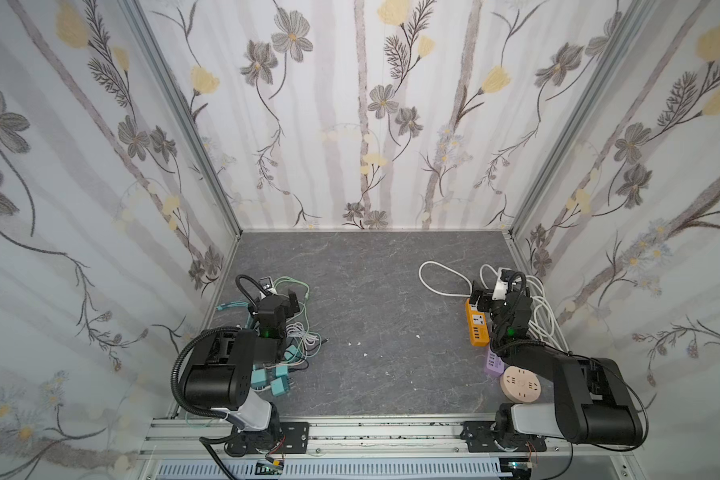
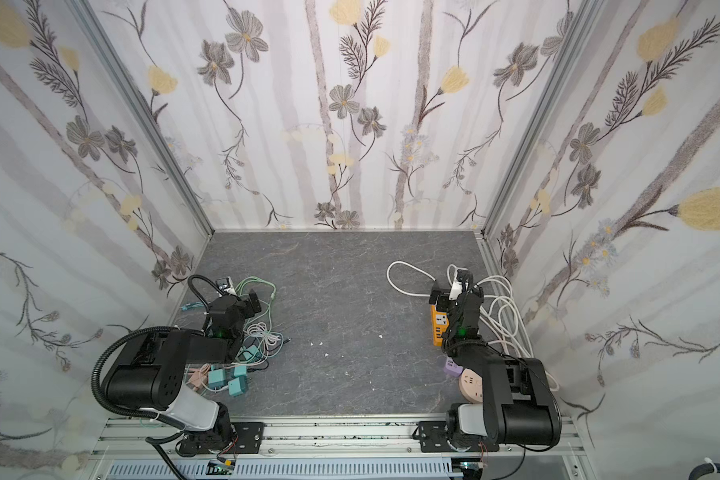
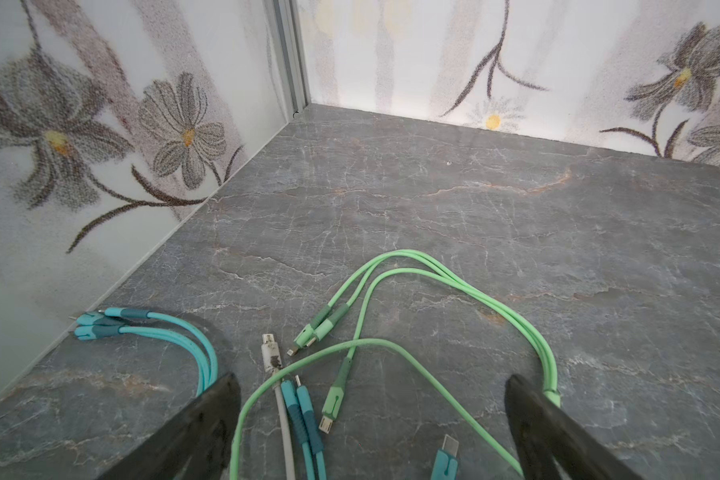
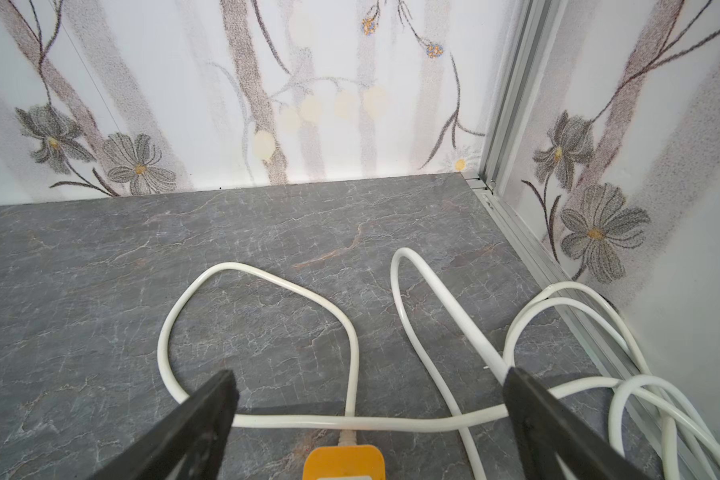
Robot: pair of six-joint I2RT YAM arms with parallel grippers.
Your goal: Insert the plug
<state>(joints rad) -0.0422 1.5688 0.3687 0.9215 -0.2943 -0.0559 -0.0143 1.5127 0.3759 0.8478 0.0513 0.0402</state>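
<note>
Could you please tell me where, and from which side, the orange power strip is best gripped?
Probably across its narrow width near the middle, coming from above: the orange power strip lies flat, long and slim, and its white cable leaves from the far end.

1. Your table (image 1: 371, 291) is dark grey with a pale-veined marble pattern.
2. Your walls (image 1: 350, 104) are white, printed with grey and yellow flowers.
3. You have an orange power strip (image 1: 476, 328), a white cord (image 4: 287, 422), a purple strip (image 1: 493, 362) and a beige round socket (image 1: 521, 384).
4. You also have a light-green cable (image 3: 548, 365), teal cables (image 3: 100, 331) and teal plugs (image 1: 281, 384).
</note>
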